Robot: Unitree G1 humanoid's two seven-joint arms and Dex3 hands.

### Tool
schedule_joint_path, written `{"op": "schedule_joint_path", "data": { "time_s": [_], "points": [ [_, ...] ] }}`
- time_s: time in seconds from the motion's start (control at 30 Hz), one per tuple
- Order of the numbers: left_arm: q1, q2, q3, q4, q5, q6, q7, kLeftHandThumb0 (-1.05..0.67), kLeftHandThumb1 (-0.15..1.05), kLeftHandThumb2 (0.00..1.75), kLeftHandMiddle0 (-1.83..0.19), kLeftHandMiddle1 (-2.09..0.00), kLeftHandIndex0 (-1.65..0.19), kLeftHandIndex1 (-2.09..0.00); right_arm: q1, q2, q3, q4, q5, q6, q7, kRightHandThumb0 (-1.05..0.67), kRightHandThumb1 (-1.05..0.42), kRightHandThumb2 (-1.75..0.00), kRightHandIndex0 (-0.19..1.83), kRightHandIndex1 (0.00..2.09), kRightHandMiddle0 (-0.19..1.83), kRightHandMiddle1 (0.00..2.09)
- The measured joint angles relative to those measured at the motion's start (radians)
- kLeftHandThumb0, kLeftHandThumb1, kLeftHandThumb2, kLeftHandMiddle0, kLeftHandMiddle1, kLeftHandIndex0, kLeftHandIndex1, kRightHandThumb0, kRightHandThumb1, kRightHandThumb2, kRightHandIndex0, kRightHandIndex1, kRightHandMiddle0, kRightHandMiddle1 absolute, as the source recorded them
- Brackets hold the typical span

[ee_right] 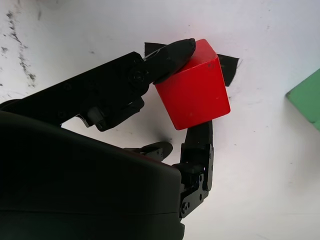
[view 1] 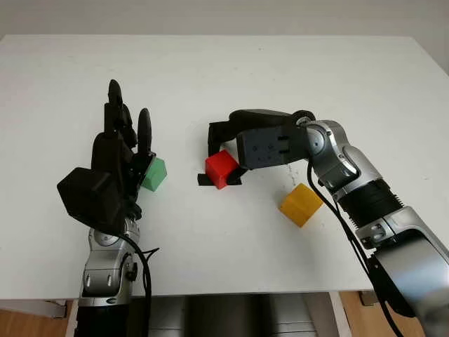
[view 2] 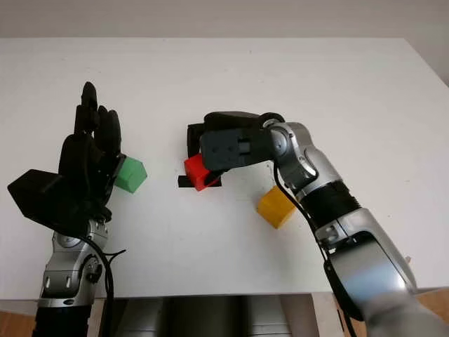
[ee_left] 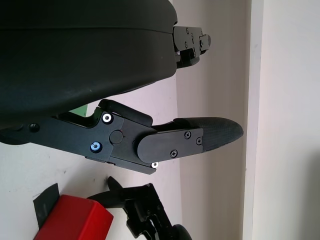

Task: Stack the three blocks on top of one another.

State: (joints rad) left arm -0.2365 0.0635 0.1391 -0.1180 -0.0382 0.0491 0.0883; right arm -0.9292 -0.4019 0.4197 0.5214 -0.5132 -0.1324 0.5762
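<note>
A red block [view 1: 222, 168] sits tilted over a black tape mark [view 1: 205, 180] near the table's middle. My right hand [view 1: 226, 156] is shut on it, with one finger [ee_right: 170, 52] on its top edge and another [ee_right: 200, 137] against the opposite side. A green block [view 1: 154, 174] lies to the left, partly hidden behind my left hand [view 1: 128, 112]. That hand is open, raised above the table with its fingers pointing away from me. A yellow block [view 1: 301, 204] lies on the table to the right, just under my right forearm.
The white table [view 1: 210, 70] stretches far back behind the blocks. Its front edge [view 1: 231, 291] runs close below the yellow block and both arms.
</note>
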Motion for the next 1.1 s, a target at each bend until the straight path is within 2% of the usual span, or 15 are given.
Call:
{"op": "schedule_joint_path", "data": {
  "time_s": [0.1,0.13,0.23,0.37,0.57,0.8,0.97,1.1],
  "points": [
    [0.000,0.000,0.001,0.000,-0.001,0.002,-0.001,-0.68,1.05,0.51,0.12,-0.06,0.08,-0.05,0.000,-0.002,0.003,0.011,-0.005,-0.055,-0.014,-0.61,-0.97,-0.05,0.35,0.01,-0.04,1.29],
    [0.000,0.000,0.001,-0.001,-0.002,0.002,-0.003,-0.68,1.05,0.50,0.12,-0.05,0.08,-0.05,0.000,-0.003,0.003,0.015,-0.005,-0.066,-0.016,-0.65,-0.97,-0.05,0.27,0.01,-0.06,1.06],
    [0.001,0.001,0.004,-0.002,-0.004,0.004,-0.008,-0.69,1.05,0.50,0.12,-0.06,0.08,-0.05,0.002,-0.015,0.003,0.017,-0.011,-0.111,-0.023,-0.71,-0.96,-0.05,0.10,0.01,-0.04,0.57],
    [0.004,0.001,0.005,-0.003,-0.003,0.004,-0.008,-0.67,1.05,0.49,0.11,-0.06,0.06,-0.06,0.005,-0.048,0.002,0.013,-0.014,-0.151,-0.009,-0.73,-0.93,-0.05,-0.04,0.01,-0.03,0.24],
    [0.005,0.001,0.005,-0.007,-0.005,0.009,-0.015,-0.68,1.05,0.49,0.10,-0.06,0.06,-0.06,0.016,-0.089,-0.016,-0.059,0.011,-0.155,0.039,-0.79,-0.91,-0.05,-0.12,0.00,-0.10,0.11],
    [0.006,0.001,0.009,-0.008,-0.006,0.010,-0.014,-0.67,1.05,0.49,0.10,-0.06,0.05,-0.06,0.042,-0.171,-0.126,-0.198,0.104,-0.069,0.116,-0.72,-0.89,-0.05,-0.16,0.02,-0.12,0.08],
    [0.007,0.004,0.009,-0.009,-0.005,0.011,-0.018,-0.67,1.05,0.51,0.11,-0.05,0.06,-0.05,0.077,-0.257,-0.215,-0.275,0.197,-0.002,0.200,-0.66,-0.89,-0.05,0.02,0.10,0.18,0.15],
    [0.008,0.015,0.014,-0.011,-0.009,0.017,-0.025,-0.67,1.05,0.50,0.11,-0.05,0.06,-0.05,0.108,-0.360,-0.284,-0.319,0.246,-0.027,0.241,-0.62,-0.87,-0.05,0.15,0.12,0.37,0.16]
  ]
}}
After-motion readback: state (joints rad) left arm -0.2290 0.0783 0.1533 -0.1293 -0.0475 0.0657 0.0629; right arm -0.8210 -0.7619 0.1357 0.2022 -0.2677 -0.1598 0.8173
